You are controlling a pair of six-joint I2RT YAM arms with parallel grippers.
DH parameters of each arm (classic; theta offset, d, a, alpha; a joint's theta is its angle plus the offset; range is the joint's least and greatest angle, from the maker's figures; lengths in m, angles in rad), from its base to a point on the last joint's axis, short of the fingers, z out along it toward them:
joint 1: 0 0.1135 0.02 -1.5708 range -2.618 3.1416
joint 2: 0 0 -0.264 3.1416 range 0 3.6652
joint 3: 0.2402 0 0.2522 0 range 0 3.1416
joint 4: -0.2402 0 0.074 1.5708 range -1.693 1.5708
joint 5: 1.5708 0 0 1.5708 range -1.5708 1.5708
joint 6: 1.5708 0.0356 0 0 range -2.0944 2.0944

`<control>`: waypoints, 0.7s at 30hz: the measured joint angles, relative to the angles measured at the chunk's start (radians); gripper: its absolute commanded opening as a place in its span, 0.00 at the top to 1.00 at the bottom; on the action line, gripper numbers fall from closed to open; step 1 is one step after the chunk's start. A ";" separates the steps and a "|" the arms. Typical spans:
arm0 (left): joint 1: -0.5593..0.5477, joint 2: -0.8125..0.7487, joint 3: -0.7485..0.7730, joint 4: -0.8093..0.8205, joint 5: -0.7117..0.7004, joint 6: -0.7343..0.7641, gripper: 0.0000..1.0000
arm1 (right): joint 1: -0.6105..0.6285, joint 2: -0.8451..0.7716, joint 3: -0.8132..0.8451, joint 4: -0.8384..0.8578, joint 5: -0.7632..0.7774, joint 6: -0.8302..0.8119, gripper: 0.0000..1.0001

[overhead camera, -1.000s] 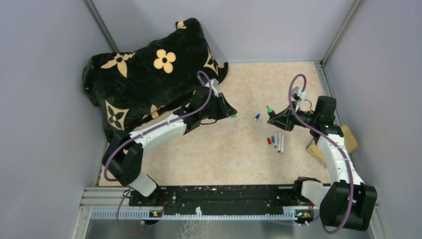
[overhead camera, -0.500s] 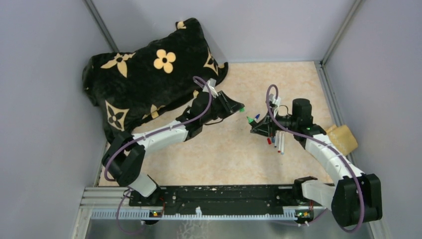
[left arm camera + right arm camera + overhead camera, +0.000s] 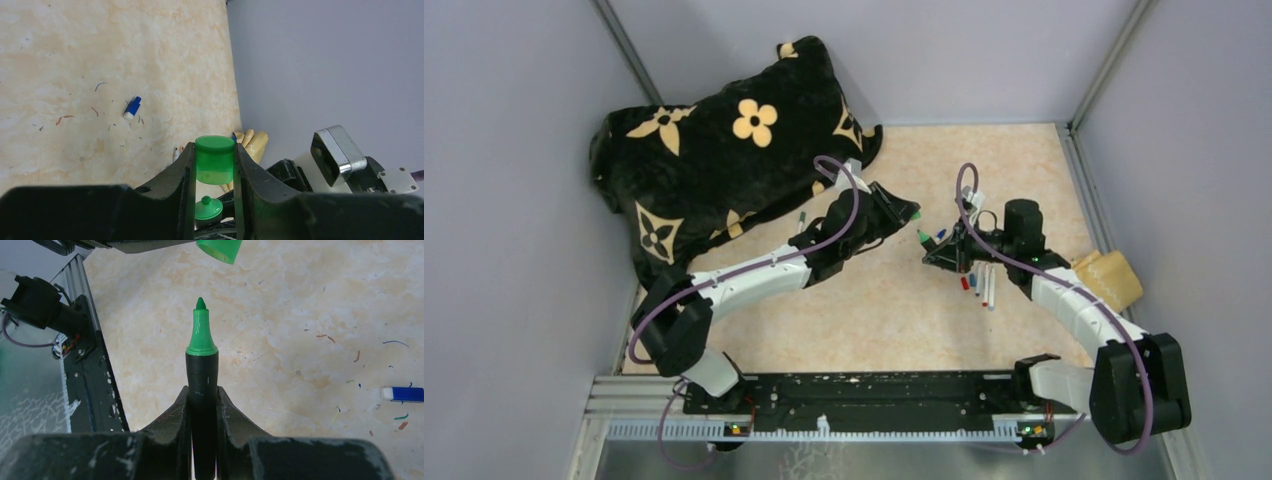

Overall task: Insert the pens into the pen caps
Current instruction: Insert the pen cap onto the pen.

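Observation:
My left gripper (image 3: 907, 213) is shut on a bright green pen cap (image 3: 215, 160), held above the table. My right gripper (image 3: 932, 247) is shut on the thick black pen (image 3: 202, 375), whose bare green tip (image 3: 200, 325) points at the cap. In the right wrist view the cap (image 3: 219, 249) hangs just beyond the tip, slightly to its right, not touching. The tip also shows below the cap in the left wrist view (image 3: 208, 207). Several thin pens (image 3: 981, 283) lie on the table under the right arm. A blue cap (image 3: 941, 236) lies near them.
A black pillow with tan flowers (image 3: 724, 150) fills the back left. One thin pen (image 3: 801, 217) lies by its edge. A tan folded cloth (image 3: 1110, 279) sits at the right wall. Grey walls enclose the table (image 3: 864, 310).
My left gripper has moved right with the green cap; my right gripper has swung left with the black pen. The gap between cap and tip is now small.

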 measured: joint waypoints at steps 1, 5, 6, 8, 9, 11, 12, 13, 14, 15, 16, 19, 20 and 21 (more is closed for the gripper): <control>-0.001 0.000 0.001 -0.005 -0.008 0.000 1.00 | 0.000 0.002 0.000 0.003 0.003 0.013 1.00; -0.007 0.000 0.002 -0.025 -0.038 0.000 1.00 | 0.001 0.002 0.000 0.026 0.011 0.054 1.00; -0.008 0.000 0.002 -0.028 -0.043 0.000 1.00 | 0.001 0.002 0.000 0.032 0.012 0.064 1.00; -0.011 0.001 0.003 -0.032 -0.050 0.000 1.00 | 0.001 0.002 0.000 0.044 0.014 0.079 1.00; -0.013 0.001 0.003 -0.033 -0.052 0.000 1.00 | 0.001 0.002 0.000 0.049 0.015 0.087 1.00; -0.014 0.003 0.004 -0.033 -0.055 -0.001 1.00 | 0.001 0.003 -0.002 0.057 0.017 0.102 1.00; -0.016 0.005 0.005 -0.033 -0.058 -0.001 1.00 | 0.001 0.004 -0.003 0.064 0.018 0.108 1.00; -0.018 0.006 0.005 -0.033 -0.060 -0.002 1.00 | 0.001 0.006 -0.006 0.068 0.019 0.111 1.00; -0.019 0.009 0.005 -0.033 -0.061 -0.003 1.00 | 0.001 0.009 -0.006 0.068 0.020 0.118 1.00; -0.021 0.011 0.005 -0.033 -0.061 -0.003 1.00 | 0.001 0.013 -0.006 0.069 0.022 0.121 1.00; -0.024 0.013 0.005 -0.033 -0.062 -0.003 1.00 | 0.001 0.017 -0.006 0.069 0.023 0.127 1.00; -0.034 0.023 0.010 -0.035 -0.065 -0.003 1.00 | 0.001 0.021 -0.007 0.069 0.029 0.137 1.00; -0.036 0.025 0.012 -0.036 -0.067 -0.004 1.00 | 0.001 0.021 -0.007 0.069 0.031 0.140 1.00; -0.039 0.026 0.015 -0.037 -0.068 -0.004 1.00 | 0.001 0.021 -0.007 0.071 0.033 0.145 1.00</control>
